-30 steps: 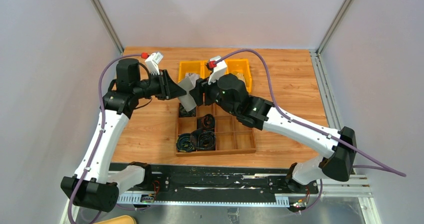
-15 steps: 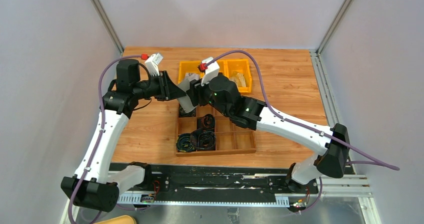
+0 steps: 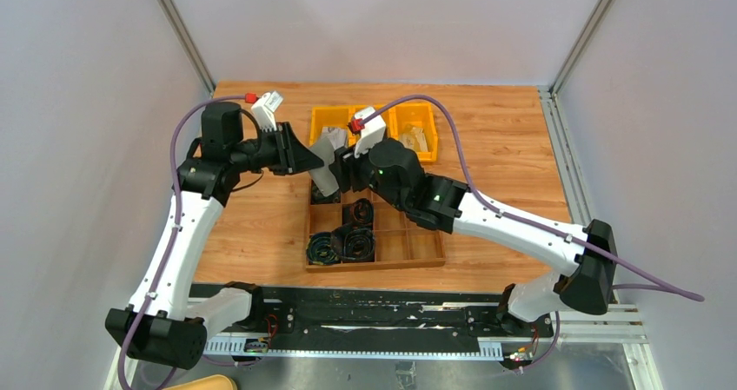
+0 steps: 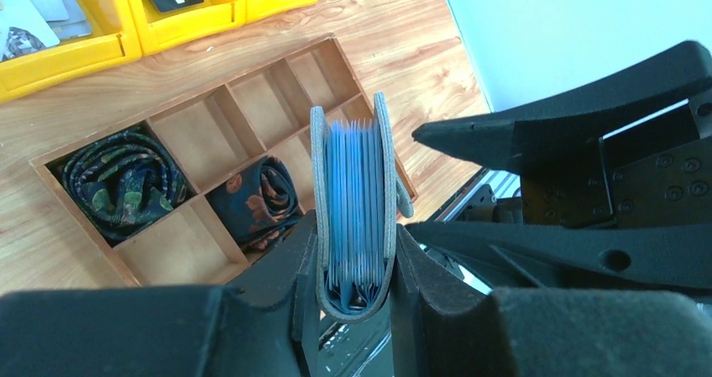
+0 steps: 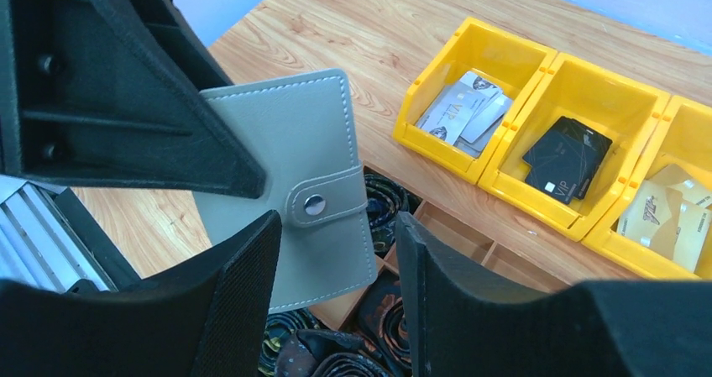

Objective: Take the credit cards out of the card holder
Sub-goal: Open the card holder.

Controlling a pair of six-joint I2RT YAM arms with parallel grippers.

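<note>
Card holder, clamped in the left gripper above the wooden tray, is shown strapped shut, credit cards packed inside; right gripper is held spread at its strap; removal is judged unstarted.

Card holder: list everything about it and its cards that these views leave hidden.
- Left wrist view: credit cards show edge-on only; the card holder hides their faces and count behind its grey covers.
- Right wrist view: left fingers cover the holder's upper corner, right fingers its lower corner; no cards visible.
- Top view: holder too small for detail.
</note>
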